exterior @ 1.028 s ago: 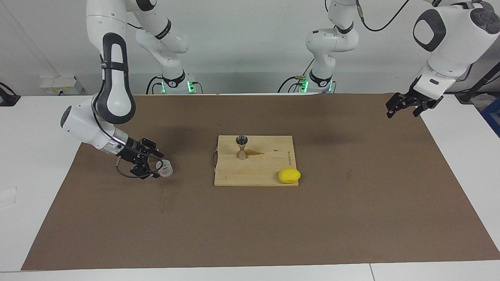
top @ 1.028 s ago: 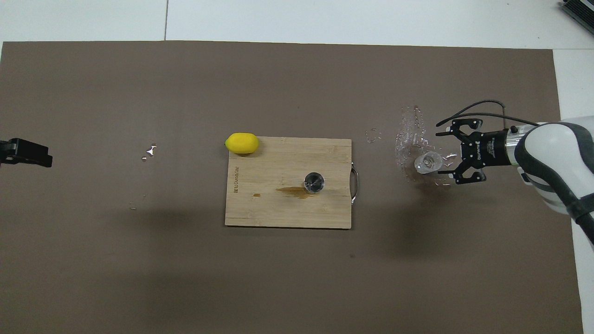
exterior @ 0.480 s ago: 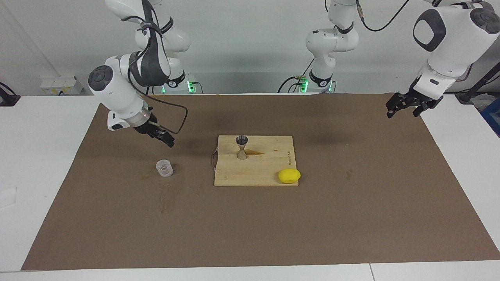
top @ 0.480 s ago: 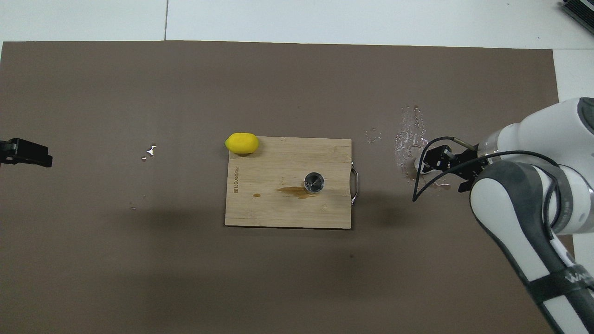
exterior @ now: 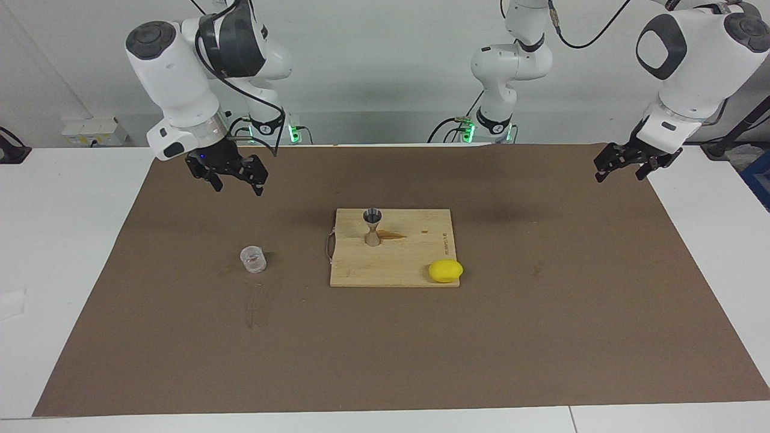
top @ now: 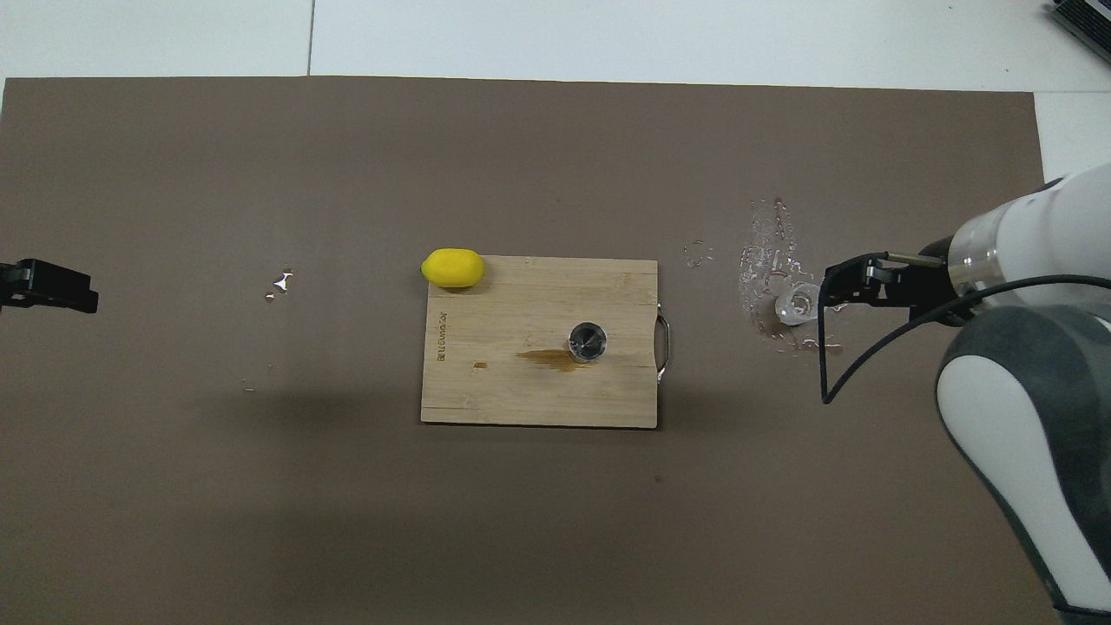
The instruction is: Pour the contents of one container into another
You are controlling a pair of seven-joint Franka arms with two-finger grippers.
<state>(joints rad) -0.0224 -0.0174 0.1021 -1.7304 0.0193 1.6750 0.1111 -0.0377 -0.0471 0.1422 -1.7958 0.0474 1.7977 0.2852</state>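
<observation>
On the brown mat (exterior: 541,337), toward the right arm's end of the table, the clear tumbler (exterior: 253,259) stands upright and alone. Seen from overhead, it lies at 3 o'clock from the metal jigger (top: 588,340), well apart from it. Wet splashes (top: 768,252) spot the mat at about 11 o'clock from the tumbler.

The jigger stands upright on the wooden cutting board (exterior: 397,264), with a brown stain (top: 547,358) on the wood touching its foot at about 8 o'clock in the overhead view. A lemon (exterior: 446,271) sits at the board's corner, at 10 o'clock from the jigger in that view.

The right gripper (exterior: 227,180) hangs in the air over the mat, fingers spread wide and holding nothing. From overhead its tip shows at 3 o'clock of the tumbler, while the facing view shows it raised well clear of the glass.

The left gripper (exterior: 625,168) waits over the mat's edge at the left arm's end, at 9 o'clock in the overhead view, fingers apart and empty.
</observation>
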